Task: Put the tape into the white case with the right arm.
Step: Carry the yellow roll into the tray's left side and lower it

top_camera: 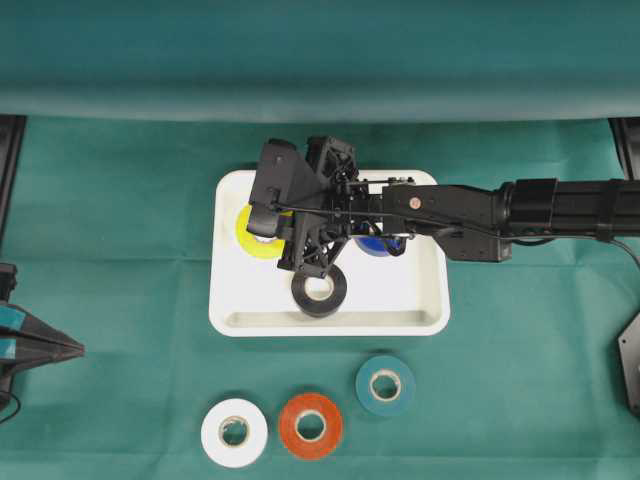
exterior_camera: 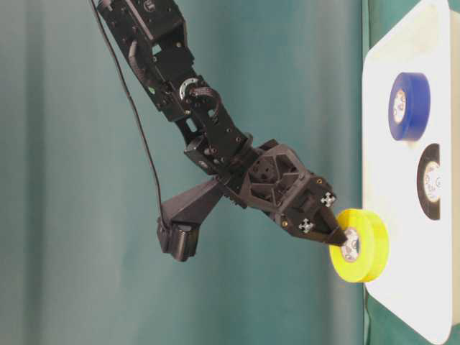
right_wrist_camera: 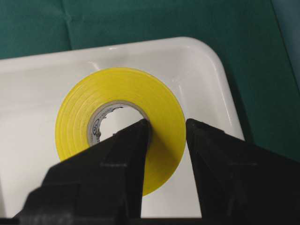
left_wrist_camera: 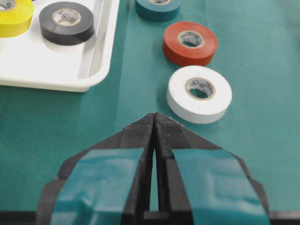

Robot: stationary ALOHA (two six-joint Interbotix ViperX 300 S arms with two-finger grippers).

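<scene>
1. Overhead: a green cloth [top_camera: 120, 250] is covering the table; the right gripper [top_camera: 268, 222] is hanging over the white case [top_camera: 330, 322], pinching the yellow tape [top_camera: 252, 240] at the case's left end.
2. Table-level: the tape is held above the case floor, so I am judging release is not next.
3. Left wrist: the left gripper [left_wrist_camera: 154, 123] is resting closed and empty.
4. Right wrist: one finger is sitting inside the roll's hole, one outside, clamping its wall; I am planning to open slowly only once the tape is resting, then lift straight.

Right gripper [exterior_camera: 338, 236] pinches yellow tape [exterior_camera: 361, 246] (over case [exterior_camera: 392, 215]).
</scene>
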